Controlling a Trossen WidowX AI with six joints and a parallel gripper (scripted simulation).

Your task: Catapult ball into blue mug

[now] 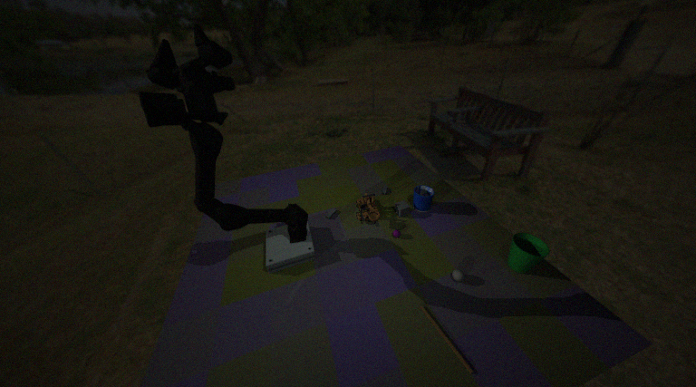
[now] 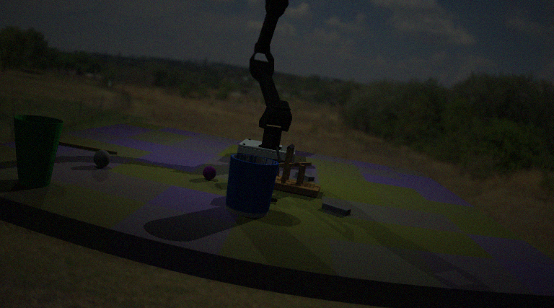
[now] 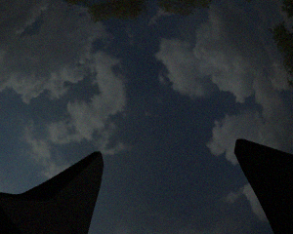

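Note:
My gripper (image 1: 180, 38) (image 3: 172, 153) is open and empty. It is raised high above the arm's base and points up at the sky, far from everything on the mat. The small orange-brown wooden catapult (image 1: 368, 209) (image 2: 297, 187) stands on the mat beyond the base. The blue mug (image 1: 422, 199) (image 2: 251, 186) stands upright to its right in the top view and hides part of it in the exterior view. A small purple ball (image 1: 396, 233) (image 2: 209, 172) lies on the mat near the catapult. A larger pale grey ball (image 1: 457, 275) (image 2: 101, 159) lies farther off.
A green cup (image 1: 523, 254) (image 2: 37, 154) stands near the pale ball. A thin stick (image 1: 447, 339) (image 2: 87, 148) lies on the patchwork mat (image 1: 353, 321). Grey blocks (image 1: 402, 208) (image 2: 335, 206) lie around the catapult. The white base plate (image 1: 287, 250) carries the arm. A bench (image 1: 482, 126) stands beyond.

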